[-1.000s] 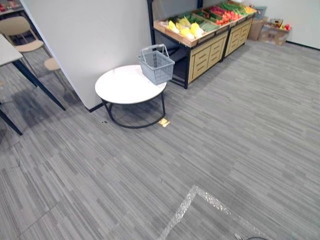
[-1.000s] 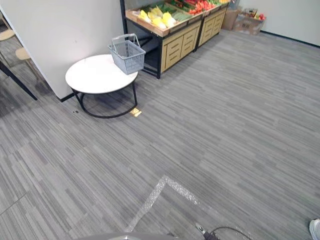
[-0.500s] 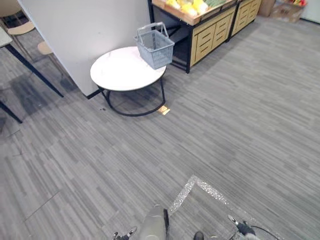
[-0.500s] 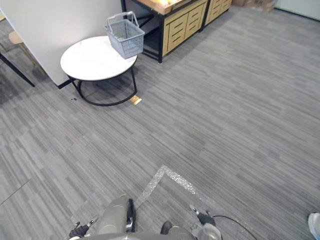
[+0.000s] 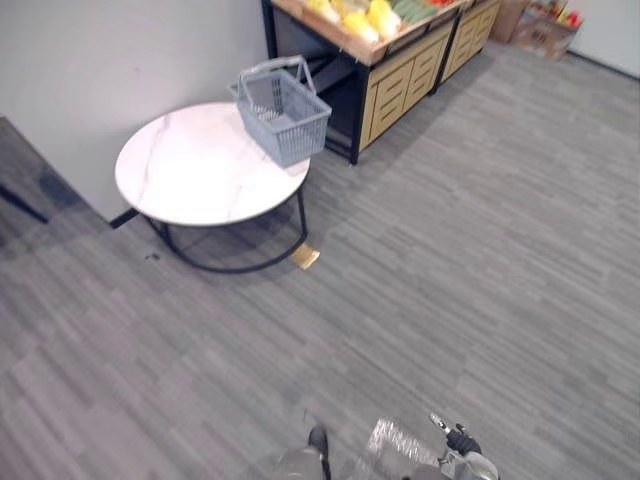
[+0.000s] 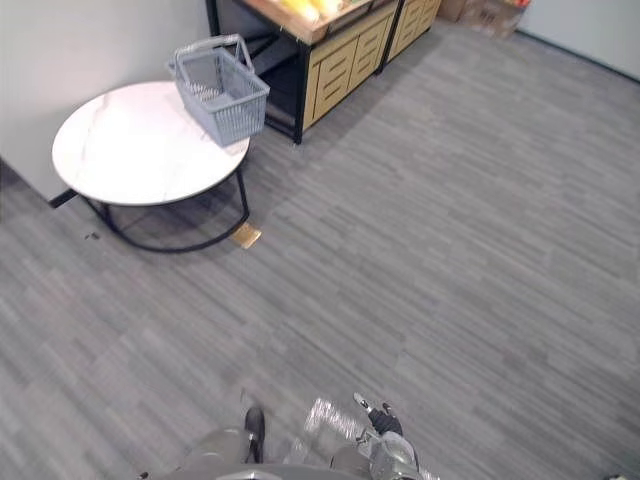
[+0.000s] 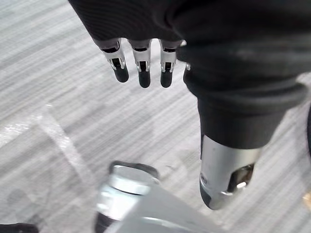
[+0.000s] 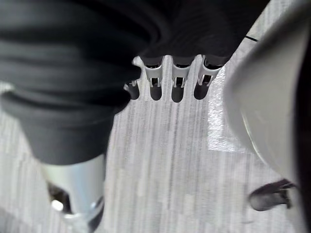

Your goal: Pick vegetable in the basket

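The basket [image 5: 283, 108] is sitting on the table [image 5: 190, 175], vegetables [image 5: 362, 18] lying on the stand [image 5: 400, 85] behind it — well apart from the left hand [image 7: 143, 65] and right hand [image 8: 177, 80], which the wrist views are showing straight-fingered, holding nothing

Both head eyes are sharing a high downward look at the round white table [image 5: 190, 170] and grey mesh basket [image 5: 285, 115], while the wrist cameras are facing the grey striped floor [image 7: 48, 73] closely.

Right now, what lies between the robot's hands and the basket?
Mostly bare grey floor, plus a small tan tag by the round table that bears the basket, per the left eye view. The left hand and right hand hang open.
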